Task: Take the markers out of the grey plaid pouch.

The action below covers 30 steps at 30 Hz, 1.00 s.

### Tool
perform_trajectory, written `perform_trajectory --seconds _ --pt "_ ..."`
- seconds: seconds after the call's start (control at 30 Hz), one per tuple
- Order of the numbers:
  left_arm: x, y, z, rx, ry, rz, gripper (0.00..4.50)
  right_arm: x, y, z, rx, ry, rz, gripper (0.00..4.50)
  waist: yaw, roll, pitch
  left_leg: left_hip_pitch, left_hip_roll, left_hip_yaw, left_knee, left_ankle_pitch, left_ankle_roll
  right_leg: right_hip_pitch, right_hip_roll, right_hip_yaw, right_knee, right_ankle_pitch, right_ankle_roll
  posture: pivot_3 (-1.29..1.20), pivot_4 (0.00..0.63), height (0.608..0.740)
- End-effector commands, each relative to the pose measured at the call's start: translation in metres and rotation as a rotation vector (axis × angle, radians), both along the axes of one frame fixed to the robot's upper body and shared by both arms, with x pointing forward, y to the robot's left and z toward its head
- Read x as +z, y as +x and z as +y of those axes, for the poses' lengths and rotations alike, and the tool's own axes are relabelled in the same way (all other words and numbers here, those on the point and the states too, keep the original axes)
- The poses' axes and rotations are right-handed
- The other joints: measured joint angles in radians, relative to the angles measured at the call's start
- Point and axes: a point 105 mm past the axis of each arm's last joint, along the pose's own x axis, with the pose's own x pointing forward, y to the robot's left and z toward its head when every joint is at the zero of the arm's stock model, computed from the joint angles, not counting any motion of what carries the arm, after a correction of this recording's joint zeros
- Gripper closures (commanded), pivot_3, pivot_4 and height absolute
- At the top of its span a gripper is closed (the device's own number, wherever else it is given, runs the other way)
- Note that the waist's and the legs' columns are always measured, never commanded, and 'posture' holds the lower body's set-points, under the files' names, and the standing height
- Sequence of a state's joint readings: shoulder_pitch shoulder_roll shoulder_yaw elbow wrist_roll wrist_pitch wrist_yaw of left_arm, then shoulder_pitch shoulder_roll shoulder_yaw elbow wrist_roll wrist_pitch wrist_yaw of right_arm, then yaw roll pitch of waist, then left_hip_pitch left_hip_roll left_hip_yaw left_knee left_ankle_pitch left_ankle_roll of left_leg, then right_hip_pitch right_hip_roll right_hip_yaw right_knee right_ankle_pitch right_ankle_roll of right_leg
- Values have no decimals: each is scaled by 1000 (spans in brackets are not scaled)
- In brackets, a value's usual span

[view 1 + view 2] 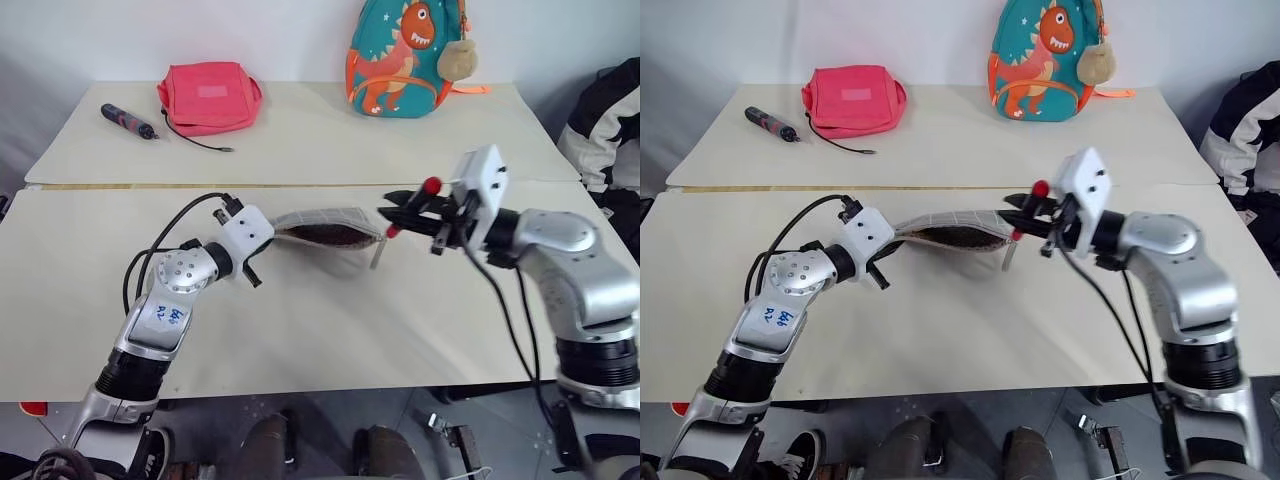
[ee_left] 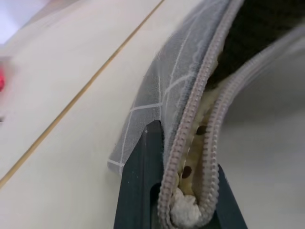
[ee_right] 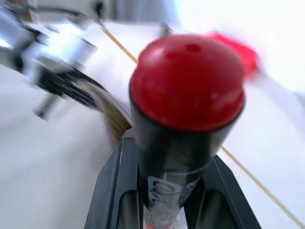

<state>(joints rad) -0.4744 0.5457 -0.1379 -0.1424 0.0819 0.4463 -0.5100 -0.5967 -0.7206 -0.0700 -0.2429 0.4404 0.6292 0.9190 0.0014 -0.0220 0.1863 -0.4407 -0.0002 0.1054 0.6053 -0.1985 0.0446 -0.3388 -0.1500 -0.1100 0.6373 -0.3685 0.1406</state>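
One marker (image 1: pixel 410 208), black with red at both ends, sits clamped between the right gripper's (image 1: pixel 400 212) fingers, lifted above the middle of the near worktop (image 1: pixel 330 330). It lies just off the pouch's (image 1: pixel 325 228) right end, clear of the opening; the right wrist view looks straight onto its red cap (image 3: pixel 187 78) with a black finger (image 3: pixel 112 191) on each side of the barrel. The left gripper (image 1: pixel 262 240) is closed tight on the pouch's left end, pinching the fabric beside the zipper (image 2: pixel 190 143), and holds the pouch off the worktop with its mouth gaping and the speckled lining showing. On the far worktop (image 1: pixel 300 150), toward its left end, lie a pink bag (image 1: pixel 209 96) and a dark tool (image 1: pixel 128 120); a dinosaur backpack (image 1: pixel 405 58) stands at the back edge.
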Motion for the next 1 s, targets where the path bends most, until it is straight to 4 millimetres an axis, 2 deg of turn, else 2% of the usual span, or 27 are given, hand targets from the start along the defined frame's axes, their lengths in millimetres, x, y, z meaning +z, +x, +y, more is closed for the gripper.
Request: perform_trajectory --seconds 0.03,0.17,0.37,0.47,0.6,0.7,0.87,1.0 --pt "8 -1 1 -1 -8 -42 4500 -23 8 -53 -167 -197 107 3890 7 0 0 0 0 0 0 0 0 0 -1 0 -1 0 0 0 150 740" --pt "8 0 -4 -8 -18 -43 4500 -49 11 -72 -236 -315 207 3890 0 0 0 0 1 3 1 -1 1 0 -1 0 -5 0 0 0 150 740" --pt "9 0 -4 -6 -24 -45 4500 -69 30 -79 -321 -345 220 3890 -2 0 0 0 1 4 1 0 1 0 0 1 -4 0 0 0 150 740" --pt "10 -1 -3 -4 -26 -47 4500 -78 39 -80 -350 -324 220 2860 -2 0 0 0 1 4 2 0 1 1 0 0 -4 0 0 0 150 740" --pt "10 -2 -3 -2 -27 -47 4500 -78 45 -73 -344 -310 190 1386 1 0 0 0 1 3 3 0 1 1 0 0 -3 0 0 0 150 740" --pt "9 -4 -5 -6 -31 -44 4500 -71 52 -72 -364 -297 137 400 -1 0 0 0 1 3 4 0 1 1 0 0 -2 0 0 0 150 740" --pt "8 -4 -7 -14 -35 -39 4500 -51 54 -63 -342 -227 86 400 0 0 0 0 1 3 4 -1 1 0 0 0 -1 0 0 0 150 740" --pt "9 -4 -9 -20 -39 -38 4500 -10 44 -29 -196 -89 -82 400 -2 0 0 0 1 3 4 -1 1 0 0 0 -1 0 0 0 150 740"
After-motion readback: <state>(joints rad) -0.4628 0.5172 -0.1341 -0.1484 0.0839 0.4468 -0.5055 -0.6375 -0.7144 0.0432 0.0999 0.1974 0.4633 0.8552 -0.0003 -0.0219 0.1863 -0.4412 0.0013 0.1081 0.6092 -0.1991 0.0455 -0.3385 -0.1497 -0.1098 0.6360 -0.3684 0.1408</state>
